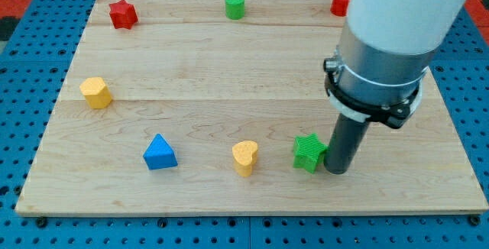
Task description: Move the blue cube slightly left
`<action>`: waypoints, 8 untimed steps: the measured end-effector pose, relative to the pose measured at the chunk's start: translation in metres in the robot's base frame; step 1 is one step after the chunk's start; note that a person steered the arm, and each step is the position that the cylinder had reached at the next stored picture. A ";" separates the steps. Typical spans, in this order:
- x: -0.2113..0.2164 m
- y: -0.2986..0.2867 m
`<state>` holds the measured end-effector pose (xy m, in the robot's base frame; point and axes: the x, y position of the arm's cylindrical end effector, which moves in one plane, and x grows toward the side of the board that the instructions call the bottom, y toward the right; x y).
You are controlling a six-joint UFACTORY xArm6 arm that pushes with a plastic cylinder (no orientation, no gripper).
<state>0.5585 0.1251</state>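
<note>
My tip (336, 171) rests on the wooden board (229, 73) at the lower right, touching or almost touching the right side of a green star block (309, 153). The only blue block in view is a blue triangular block (160, 153) at the lower left, far to the left of my tip. No blue cube shows; the arm's wide body hides part of the board's upper right.
A yellow heart block (244, 157) lies just left of the green star. A yellow block (95, 92) sits at the left edge. A red star (121, 14), a green cylinder (234, 5) and a partly hidden red block (341, 2) line the top edge.
</note>
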 end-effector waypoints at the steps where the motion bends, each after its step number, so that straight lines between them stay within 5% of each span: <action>1: -0.037 0.110; 3: -0.148 0.133; 5: -0.141 0.019; 8: -0.167 0.008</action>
<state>0.3910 0.1329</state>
